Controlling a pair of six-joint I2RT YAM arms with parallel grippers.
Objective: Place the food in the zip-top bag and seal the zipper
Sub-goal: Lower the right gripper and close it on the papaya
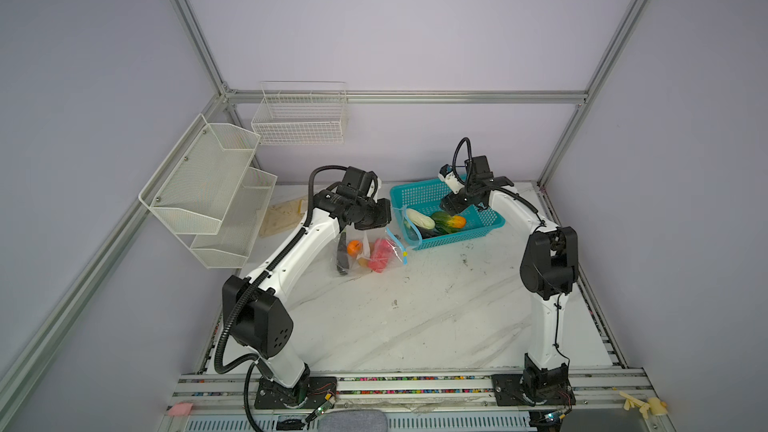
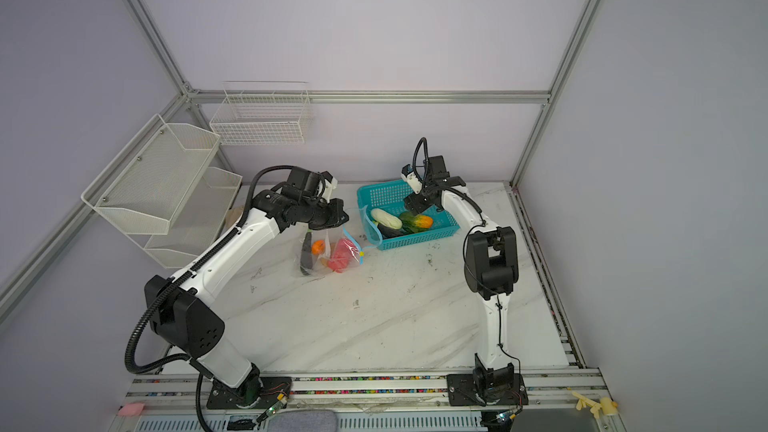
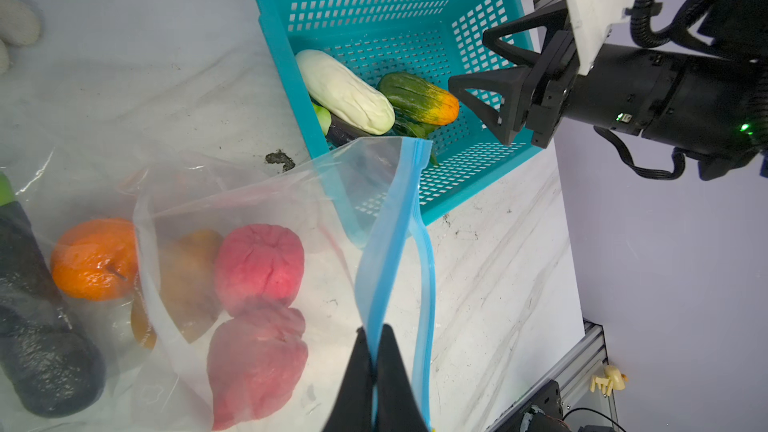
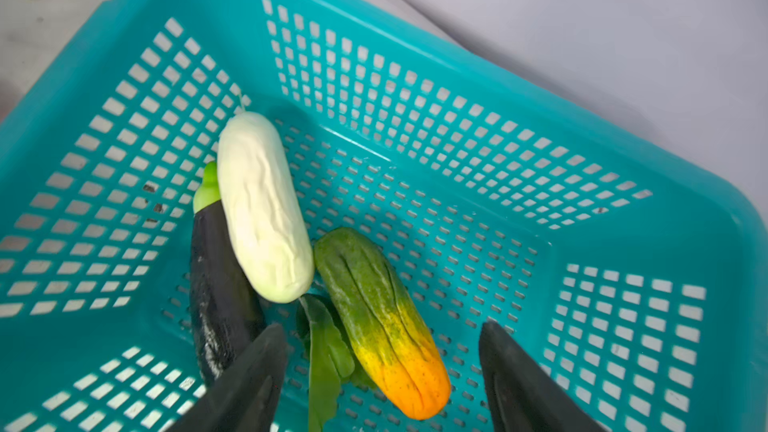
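In both top views my left pincer (image 1: 371, 224) hangs over the zip-top bag (image 1: 361, 263), which lies on the table (image 1: 415, 317) just beside the teal basket (image 1: 419, 195). Its jaws are hidden under the wrist there. My right pincer (image 1: 445, 205) reaches down into the basket, above the food (image 1: 420, 219) lying in it.

In the left wrist view, my left pincer is pinched tight on the zipper (image 3: 384, 243) — the blue strip runs out from between my fingers, and the bag's mouth gapes beside it. Inside the bag lie an orange (image 3: 94, 258), two pink pieces (image 3: 258, 268) and a dark eggplant (image 3: 37, 347). Across the basket my right pincer stands wide, its tips just beside the green-and-orange gourd (image 3: 419, 97).

In the right wrist view, my right jaws are wide apart and closed on nothing. The gourd's orange end lies between my fingers, with a green leaf (image 4: 328, 363) beside it. Farther in, the white gourd (image 4: 264, 209) rests against a second eggplant (image 4: 220, 284).
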